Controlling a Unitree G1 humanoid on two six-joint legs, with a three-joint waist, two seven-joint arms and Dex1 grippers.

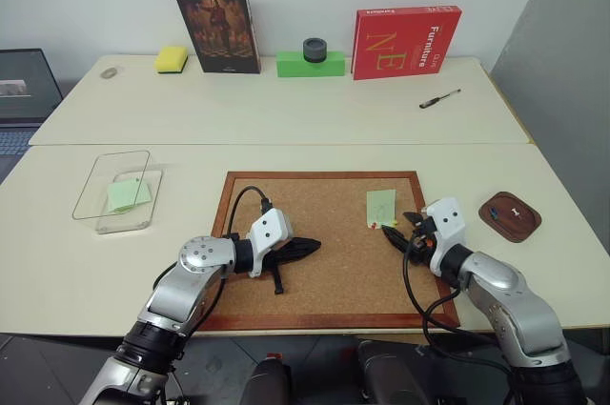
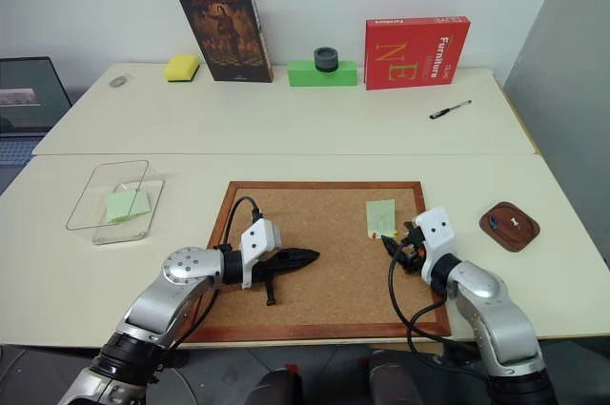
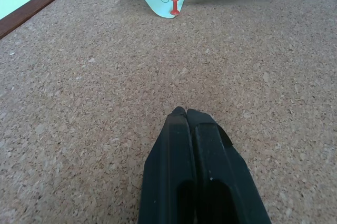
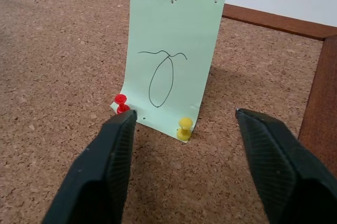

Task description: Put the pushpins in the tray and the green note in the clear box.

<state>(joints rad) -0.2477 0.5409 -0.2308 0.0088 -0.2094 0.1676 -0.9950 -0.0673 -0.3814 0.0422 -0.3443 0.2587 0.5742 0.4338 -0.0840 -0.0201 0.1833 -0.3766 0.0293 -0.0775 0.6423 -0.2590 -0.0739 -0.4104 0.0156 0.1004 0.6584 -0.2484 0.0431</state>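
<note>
On the worktop, the corkboard is flanked by the clear box at left and the tray at right, with the note pinned on its right part.

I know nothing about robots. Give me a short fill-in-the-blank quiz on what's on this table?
1. The pale green paper note on the corkboard is held by a red pushpin and a ____ one.
2. The left gripper is ____.
3. The clear plastic box contains a pale green ____.

Missing words: yellow; shut; slip
</note>
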